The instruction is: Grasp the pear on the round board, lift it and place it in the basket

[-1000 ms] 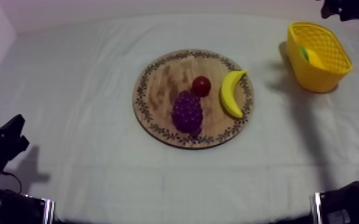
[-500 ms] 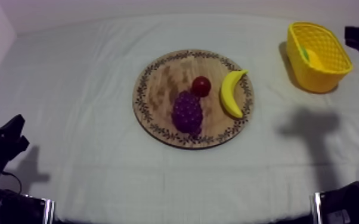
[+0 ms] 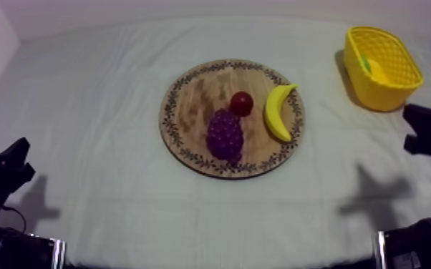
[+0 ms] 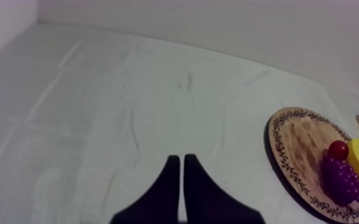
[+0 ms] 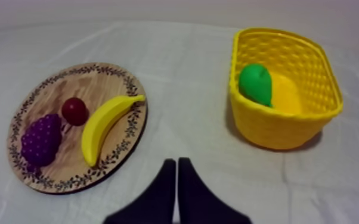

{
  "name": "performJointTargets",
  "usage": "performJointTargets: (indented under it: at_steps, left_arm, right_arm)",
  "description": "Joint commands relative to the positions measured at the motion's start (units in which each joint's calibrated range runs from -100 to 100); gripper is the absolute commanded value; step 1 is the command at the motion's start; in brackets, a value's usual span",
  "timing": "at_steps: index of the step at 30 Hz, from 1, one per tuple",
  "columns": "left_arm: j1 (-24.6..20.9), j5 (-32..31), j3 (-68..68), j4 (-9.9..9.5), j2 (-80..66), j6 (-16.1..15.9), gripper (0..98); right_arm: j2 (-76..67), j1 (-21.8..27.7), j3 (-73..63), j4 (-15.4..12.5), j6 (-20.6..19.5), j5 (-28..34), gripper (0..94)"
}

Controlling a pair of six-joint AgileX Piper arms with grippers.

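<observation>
Starting with the biggest thing: the surface (image 3: 104, 107) is covered in a grey-white cloth, soft-looking, with a few shallow creases and fold lines across it. About in the middle sits the round wooden board (image 3: 190, 107). It's flat with visible grain and has a dark leafy pattern ringing its rim. Toward the far right, well apart from the board, is the yellow basket (image 3: 381, 96). It looks like plastic, oblong with rounded corners, and its lattice-weave walls flare out toward the rim.

Now the arms. The left claw (image 4: 179, 159) has its two black fingers pressed together into a narrow wedge, so it's closed on nothing, hanging over bare cloth off to the side of the board. The right claw (image 5: 176, 162) is the same deal, fingers together and empty, over the cloth between board and basket.

On to the fruit. The banana (image 3: 275, 114) is smooth and curved, lying on the basket side of the board with one tip out over the patterned rim. The grapes (image 3: 224, 134) are a bumpy purple cluster just beside it. The pear (image 5: 255, 83) is green, smooth and rounded, and it's lying inside the yellow basket against the wall that faces the board. Smallest is the small red fruit (image 3: 241, 103), round and glossy, tucked between grapes and banana.
</observation>
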Motion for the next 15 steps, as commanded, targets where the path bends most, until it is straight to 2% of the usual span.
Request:
performJointTargets:
  at_steps: [1,5,9,12,15]
  left_arm:
    - [0.0,0.0,0.0,-0.02,0.0,0.0,0.1]
    - [0.0,0.0,0.0,-0.02,0.0,0.0,0.1]
    - [0.0,0.0,0.0,-0.02,0.0,0.1,0.1]
    - [0.0,0.0,0.0,-0.02,0.0,0.1,0.1]
    - [0.0,0.0,0.0,-0.02,0.0,0.1,0.1]
  right_arm:
    - [-9.7,-0.3,8.8,0.3,-3.5,0.0,0.4]
    - [-15.3,-0.3,11.6,2.8,-8.0,1.0,0.3]
    - [-17.3,-0.8,13.6,7.5,-10.9,1.1,0.3]
    - [-17.7,-1.0,15.3,11.0,-9.5,-1.2,0.3]
    - [-17.9,-1.1,16.5,12.6,-4.2,-3.4,0.3]
